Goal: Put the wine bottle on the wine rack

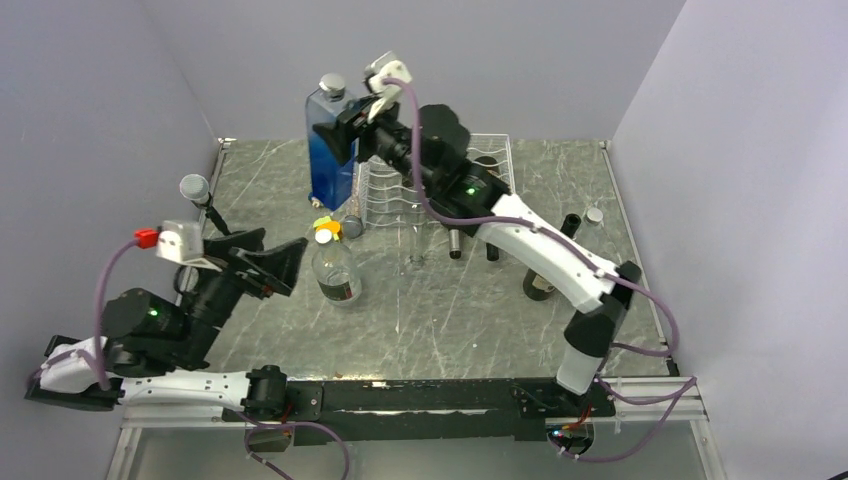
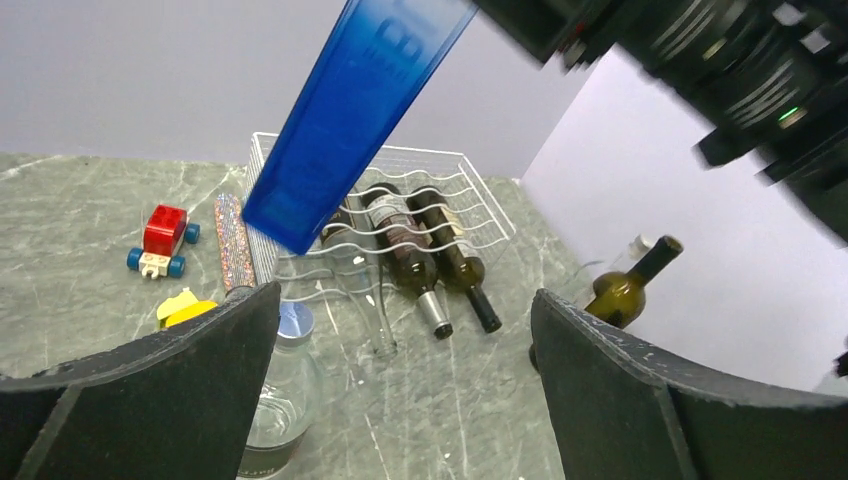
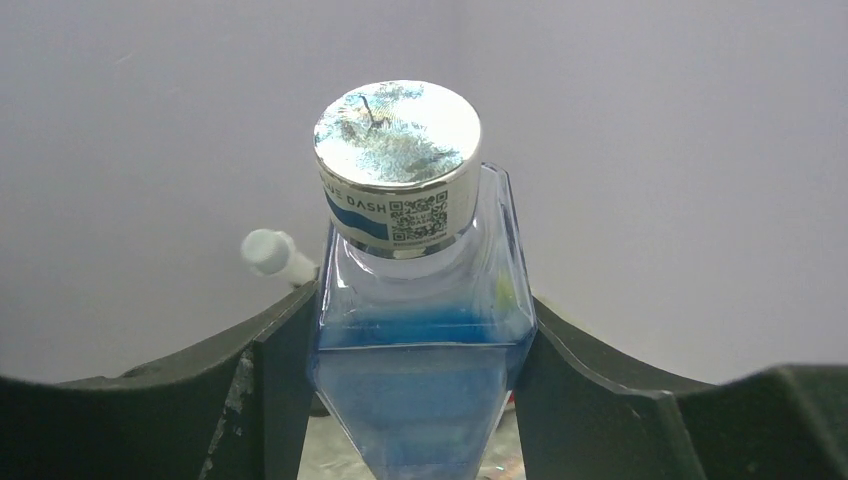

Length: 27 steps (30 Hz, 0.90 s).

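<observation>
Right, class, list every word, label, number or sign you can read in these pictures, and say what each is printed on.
"UE DASH": on the band of the silver cap of the blue bottle; the first letters are turned out of sight.
QR code: beside it, a pattern only.
Raised letters on the blue bottle's side: too blurred to read.
Labels on the wine bottles in the rack: too small to read.

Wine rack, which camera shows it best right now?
The left wrist view: the wine rack shows nearly whole, with dark bottles lying in its grooves. The top view has the right arm covering much of it. The right wrist view does not show it.
</observation>
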Each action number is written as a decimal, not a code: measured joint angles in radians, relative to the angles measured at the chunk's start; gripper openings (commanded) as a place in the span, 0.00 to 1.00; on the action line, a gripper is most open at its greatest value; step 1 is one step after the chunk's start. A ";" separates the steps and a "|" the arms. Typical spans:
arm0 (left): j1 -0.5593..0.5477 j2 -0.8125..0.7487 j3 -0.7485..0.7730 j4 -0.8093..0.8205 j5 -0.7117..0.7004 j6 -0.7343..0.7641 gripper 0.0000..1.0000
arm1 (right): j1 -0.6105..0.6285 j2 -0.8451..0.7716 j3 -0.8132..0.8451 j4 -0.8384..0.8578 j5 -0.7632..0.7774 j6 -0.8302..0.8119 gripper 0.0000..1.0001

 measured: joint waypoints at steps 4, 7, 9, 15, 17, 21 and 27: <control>0.000 0.067 -0.037 0.034 0.026 0.026 0.99 | -0.004 -0.101 -0.007 -0.095 0.144 -0.040 0.00; 0.000 0.128 -0.055 0.061 0.061 0.035 0.99 | -0.008 -0.189 -0.064 -0.160 0.233 -0.053 0.00; 0.000 0.181 -0.062 0.074 0.091 0.035 0.99 | -0.011 -0.255 -0.113 -0.224 0.289 -0.056 0.00; 0.006 0.399 -0.070 0.090 0.194 0.000 0.99 | -0.014 -0.416 -0.236 -0.439 0.369 -0.044 0.00; 0.027 0.469 -0.072 0.085 0.238 -0.049 0.99 | -0.014 -0.462 -0.272 -0.501 0.369 -0.026 0.00; 0.161 0.552 -0.111 0.090 0.387 -0.218 0.99 | -0.014 -0.553 -0.323 -0.607 0.342 0.016 0.00; 0.261 0.555 -0.293 0.226 0.610 -0.385 0.99 | -0.013 -0.706 -0.418 -0.682 0.257 0.068 0.00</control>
